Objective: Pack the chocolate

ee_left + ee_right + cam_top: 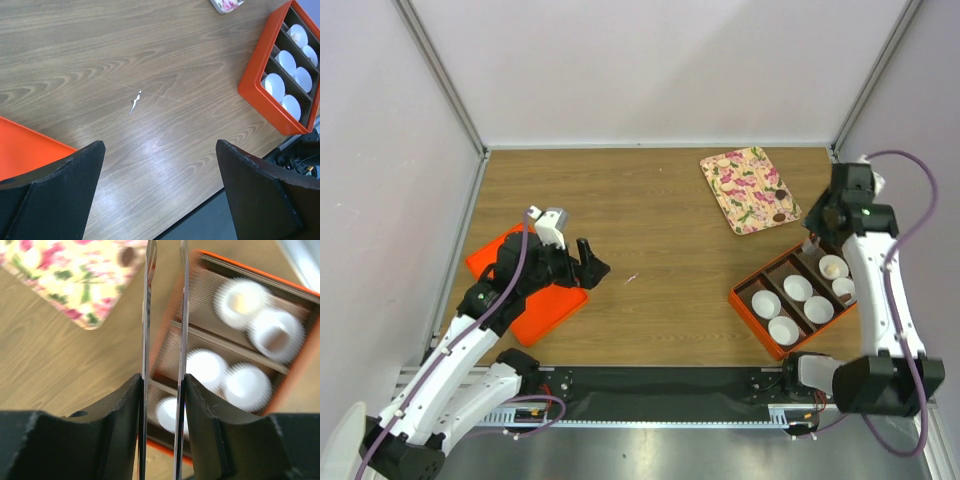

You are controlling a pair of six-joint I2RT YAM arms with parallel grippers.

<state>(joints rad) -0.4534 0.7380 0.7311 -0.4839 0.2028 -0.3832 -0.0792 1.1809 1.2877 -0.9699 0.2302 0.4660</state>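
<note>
two small dark brown chocolate pieces (782, 195) lie on the floral rectangular tray (745, 180) at the far right of the wooden table (660, 220). the right gripper (814, 244) hangs above the far end of the orange divided box (756, 328) of white paper cups (766, 303), fingers nearly together; whether they grip anything, cannot tell. the left gripper (160, 145) hangs wide open beside a flat orange lid (545, 310).

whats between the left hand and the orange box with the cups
Between the left hand and the orange box there is only bare wooden table and one small white scrap, clearest in the left wrist view.
</note>
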